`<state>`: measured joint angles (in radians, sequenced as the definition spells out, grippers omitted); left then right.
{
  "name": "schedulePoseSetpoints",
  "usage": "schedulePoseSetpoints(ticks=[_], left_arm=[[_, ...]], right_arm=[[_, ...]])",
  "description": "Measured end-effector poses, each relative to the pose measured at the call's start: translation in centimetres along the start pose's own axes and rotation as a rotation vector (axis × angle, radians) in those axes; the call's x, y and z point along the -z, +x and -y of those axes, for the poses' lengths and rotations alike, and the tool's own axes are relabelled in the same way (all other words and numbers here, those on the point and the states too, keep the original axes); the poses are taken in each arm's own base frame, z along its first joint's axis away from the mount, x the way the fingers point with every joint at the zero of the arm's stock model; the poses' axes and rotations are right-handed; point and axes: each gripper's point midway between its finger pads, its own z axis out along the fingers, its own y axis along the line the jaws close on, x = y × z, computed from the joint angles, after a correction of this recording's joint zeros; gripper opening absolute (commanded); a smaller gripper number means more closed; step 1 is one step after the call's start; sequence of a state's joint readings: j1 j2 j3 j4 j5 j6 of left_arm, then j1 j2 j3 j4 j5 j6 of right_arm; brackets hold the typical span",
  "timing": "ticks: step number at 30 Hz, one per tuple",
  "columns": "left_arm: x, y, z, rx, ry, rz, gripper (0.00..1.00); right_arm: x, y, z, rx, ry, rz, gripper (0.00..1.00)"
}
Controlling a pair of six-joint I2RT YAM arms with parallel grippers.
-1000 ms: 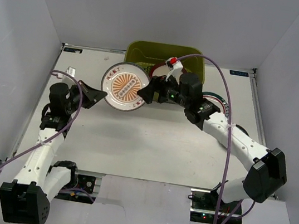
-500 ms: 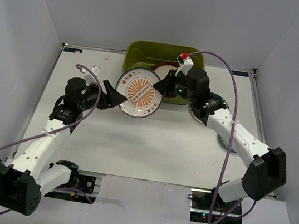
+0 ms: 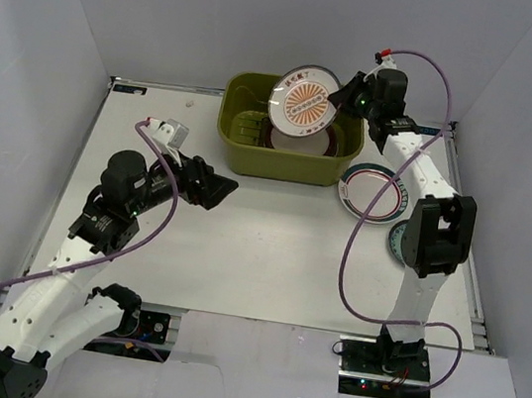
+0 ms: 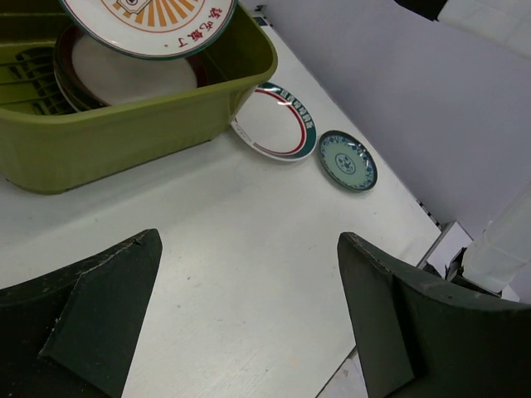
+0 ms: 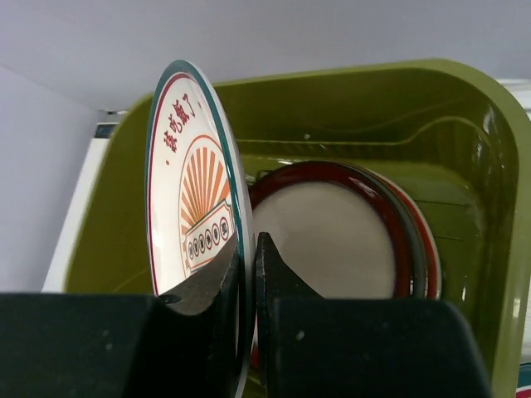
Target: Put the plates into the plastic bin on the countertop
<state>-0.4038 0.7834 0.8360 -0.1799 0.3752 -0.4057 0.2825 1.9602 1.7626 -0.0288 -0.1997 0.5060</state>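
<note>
From above, I'm seeing the right gripper (image 3: pixel 341 98) hanging in the upper middle of the frame. It is clamping the rim of the white-orange sunburst plate (image 3: pixel 305 102) and holding it tilted on edge over the plastic bin (image 3: pixel 286 168), above a stack of plates (image 3: pixel 304 145) lying inside (a cream one with a dark red rim is showing on top). The left gripper (image 3: pixel 224 193) is hovering left of centre over the countertop (image 3: pixel 267 259), jaws spread wide and carrying nothing. Right of the bin, a white green-ringed plate (image 3: pixel 372 191) is lying just beside its wall, and a small teal plate (image 3: pixel 397 241) is peeking out from behind the right arm. Through the left wrist camera, the two parted fingers are framing the lower corners, with those two plates sitting on the white surface in the upper middle and the bin at upper left. Through the right wrist camera, the fingers are pinching the sunburst plate's edge, and the plate is standing nearly upright in front of the stack. By my reckoning the job is running past halfway: several plates are binned, one is poised over the bin, and two are waiting outside.
</note>
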Motion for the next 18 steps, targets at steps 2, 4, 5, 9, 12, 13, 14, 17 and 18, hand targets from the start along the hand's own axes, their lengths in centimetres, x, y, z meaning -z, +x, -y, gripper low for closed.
schedulePoseSetpoints(ticks=[2,4,5,9,12,13,14,17,18], left_arm=[[-0.3,0.9,-0.2,0.003,-0.003,-0.027,0.98],[-0.6,1.7,-0.4,0.008,-0.006,-0.053,0.98],[-0.8,2.0,-0.4,0.010,-0.004,-0.065,0.98],[-1.4,3.1,-0.5,0.022,0.006,-0.111,0.98],[-2.0,4.3,-0.7,0.040,0.018,-0.158,0.98],[-2.3,4.8,-0.8,0.048,0.021,-0.178,0.98],[-2.5,5.2,-0.9,0.057,0.023,-0.194,0.98],[-3.2,6.9,-1.1,0.099,0.037,-0.262,0.98],[-3.5,7.6,-1.2,0.119,0.043,-0.288,0.98]], right_arm=[[-1.4,1.3,1.7,-0.016,0.031,-0.031,0.08],[-2.5,3.4,3.1,-0.035,0.058,-0.083,0.08],[-2.9,4.6,3.8,-0.044,0.073,-0.112,0.08],[-3.9,7.9,5.1,-0.098,0.099,-0.195,0.24],[-3.8,7.6,4.8,-0.072,0.106,-0.202,0.56],[-3.8,7.3,4.6,-0.064,0.111,-0.200,0.63],[-3.7,7.0,4.4,-0.041,0.113,-0.200,0.76],[-3.6,6.0,3.3,0.030,0.126,-0.191,0.92],[-3.5,5.7,3.0,0.058,0.136,-0.186,0.98]])
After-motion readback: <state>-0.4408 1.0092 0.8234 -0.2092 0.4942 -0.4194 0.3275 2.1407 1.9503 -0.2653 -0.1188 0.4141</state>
